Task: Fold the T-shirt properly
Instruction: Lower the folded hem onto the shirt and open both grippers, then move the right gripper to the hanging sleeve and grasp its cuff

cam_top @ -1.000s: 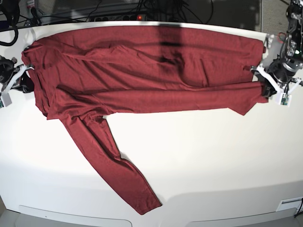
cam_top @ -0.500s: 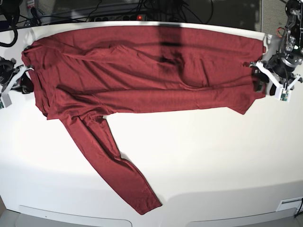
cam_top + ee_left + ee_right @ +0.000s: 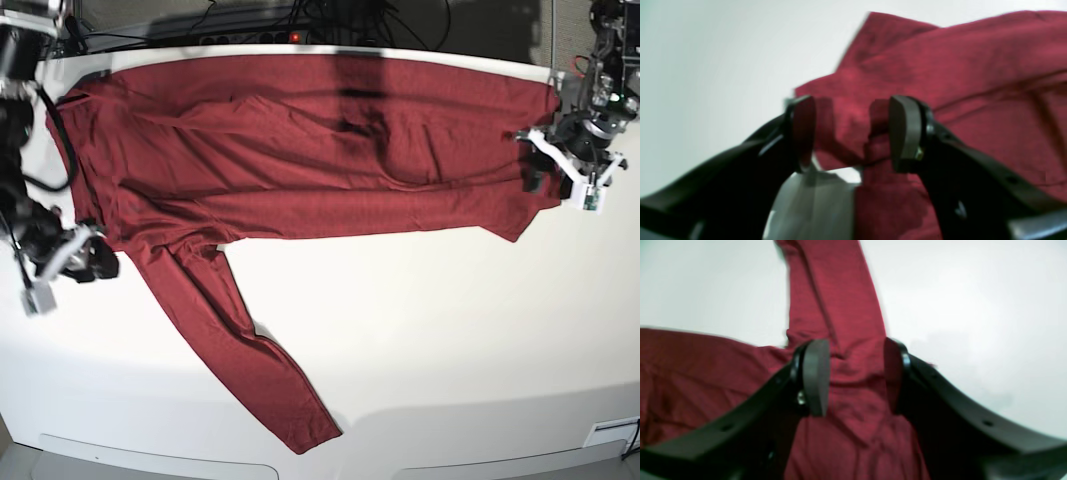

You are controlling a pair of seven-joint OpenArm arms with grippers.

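Note:
The dark red T-shirt lies spread across the far half of the white table, with one long sleeve running toward the front edge. My left gripper is open at the shirt's right hem. In the left wrist view its jaws straddle a fold of the fabric. My right gripper is open at the shirt's lower left corner, where the sleeve starts. In the right wrist view its jaws stand on either side of the sleeve.
Cables and a power strip run behind the table's far edge. The table's curved front edge is close below the sleeve end. A small white fitting sits at the front right corner.
My right arm has swung from the table's left edge toward the front, to the shirt's lower left corner. My left gripper has shifted slightly inward over the hem.

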